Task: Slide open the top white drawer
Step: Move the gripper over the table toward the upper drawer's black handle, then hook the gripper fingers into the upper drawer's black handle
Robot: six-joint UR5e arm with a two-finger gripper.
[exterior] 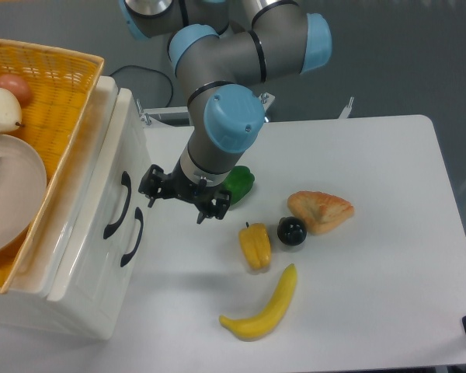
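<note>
Camera view: glossy white plastic top drawer (115, 167) judged rigid, slippery; hold advised at curved black handle (117, 204). Two-finger gripper (175, 204) was spread open, empty.

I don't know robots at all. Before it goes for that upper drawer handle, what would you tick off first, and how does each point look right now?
1. Top white drawer shut, not yet pulled: ok.
2. Its black handle in plain sight, nothing covering it: ok.
3. Gripper jaws spread apart and empty, ready to close: ok.
4. Gripper at the handle: not ok, a gap remains to its right.
5. Jaws at handle height: cannot tell from this one view.
6. Yellow pepper and banana outside the path to the drawer: ok.
</note>
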